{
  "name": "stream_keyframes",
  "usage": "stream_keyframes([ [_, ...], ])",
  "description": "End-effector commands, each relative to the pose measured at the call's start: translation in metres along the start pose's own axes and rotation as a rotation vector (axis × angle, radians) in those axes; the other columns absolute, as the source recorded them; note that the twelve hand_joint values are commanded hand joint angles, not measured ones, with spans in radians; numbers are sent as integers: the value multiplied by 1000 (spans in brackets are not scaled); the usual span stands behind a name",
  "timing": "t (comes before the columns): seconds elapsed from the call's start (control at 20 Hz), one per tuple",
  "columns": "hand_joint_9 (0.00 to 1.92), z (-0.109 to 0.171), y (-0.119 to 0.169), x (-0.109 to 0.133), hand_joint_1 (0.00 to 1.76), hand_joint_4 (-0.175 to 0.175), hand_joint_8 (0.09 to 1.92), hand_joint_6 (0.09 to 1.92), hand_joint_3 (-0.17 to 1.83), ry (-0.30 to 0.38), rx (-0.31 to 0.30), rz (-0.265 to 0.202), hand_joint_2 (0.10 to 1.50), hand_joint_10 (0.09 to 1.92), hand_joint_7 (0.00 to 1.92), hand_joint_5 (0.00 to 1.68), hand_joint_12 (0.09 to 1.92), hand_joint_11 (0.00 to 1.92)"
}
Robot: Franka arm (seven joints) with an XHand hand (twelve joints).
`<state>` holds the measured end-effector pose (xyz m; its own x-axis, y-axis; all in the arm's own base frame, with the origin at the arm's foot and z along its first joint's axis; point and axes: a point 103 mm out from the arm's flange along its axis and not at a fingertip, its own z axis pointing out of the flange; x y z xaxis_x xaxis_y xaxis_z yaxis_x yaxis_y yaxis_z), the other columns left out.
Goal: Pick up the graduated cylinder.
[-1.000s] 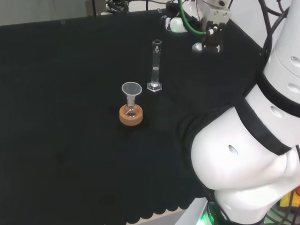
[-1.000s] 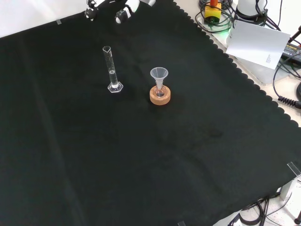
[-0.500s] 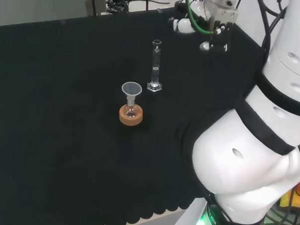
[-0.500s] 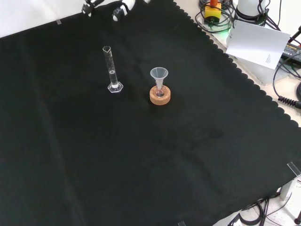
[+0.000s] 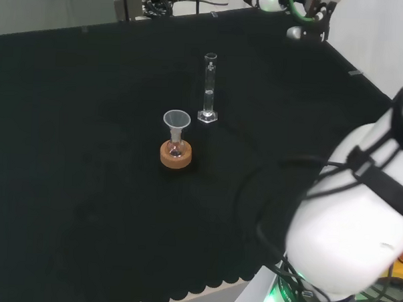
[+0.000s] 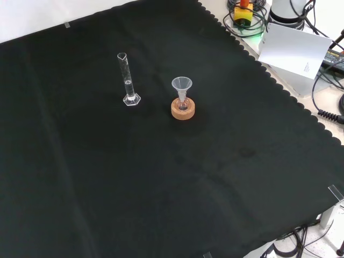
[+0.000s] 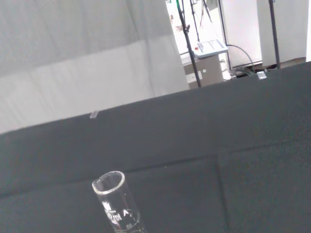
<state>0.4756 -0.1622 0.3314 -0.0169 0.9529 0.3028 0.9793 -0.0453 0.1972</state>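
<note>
The graduated cylinder [image 5: 208,88] is a slim clear tube on a hexagonal foot, upright on the black cloth. In the front view the cylinder [image 6: 127,78] stands left of the cork ring. The wrist view looks at the cylinder's open rim [image 7: 110,184] from close by, with printed marks just under it. My hand [image 5: 297,32] hangs high at the head view's top right, well above and to the right of the cylinder. Its fingers are relaxed and apart, with nothing between them.
A small flask with a clear funnel [image 5: 177,120] in its neck sits in a cork ring [image 5: 176,156], in front of and left of the cylinder in the head view. In the front view, papers and cables [image 6: 298,48] lie beyond the cloth's scalloped right edge.
The hand has risen and drifted right in the head view, farther from the cylinder, and has left the front view's top edge. The cylinder and flask have not moved.
</note>
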Motion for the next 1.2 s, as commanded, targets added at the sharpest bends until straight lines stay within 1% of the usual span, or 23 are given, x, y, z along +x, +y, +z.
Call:
stream_keyframes([
  [0.05, 540, 171, -32, -24, 516, -12, 624, 87, 279, 284, 176, 33, 929, 596, 267, 359, 1370, 247],
  [0.15, 545, 175, -33, -25, 590, -12, 626, 87, 280, 298, 185, 40, 918, 595, 275, 366, 1369, 248],
  [0.25, 551, 180, -34, -25, 649, -12, 628, 87, 283, 313, 190, 38, 912, 594, 281, 373, 1369, 250],
  [0.4, 556, 186, -35, -24, 687, -12, 628, 87, 289, 334, 190, 18, 901, 591, 286, 386, 1367, 252],
  [0.55, 558, 188, -36, -24, 713, -13, 630, 87, 292, 345, 159, -14, 880, 587, 292, 404, 1366, 253],
  [0.7, 561, 190, -37, -26, 735, -13, 621, 87, 346, 363, 147, -36, 839, 570, 298, 417, 1361, 255],
  [0.9, 538, 198, -37, -28, 756, -6, 607, 87, 449, 388, 151, -57, 760, 576, 281, 340, 1360, 257],
  [1.0, 541, 203, -36, -28, 761, -1, 611, 87, 469, 402, 154, -67, 744, 581, 291, 308, 1361, 262],
  [1.2, 561, 215, -33, -25, 800, 10, 616, 87, 491, 432, 126, -88, 713, 580, 337, 320, 1357, 276],
])
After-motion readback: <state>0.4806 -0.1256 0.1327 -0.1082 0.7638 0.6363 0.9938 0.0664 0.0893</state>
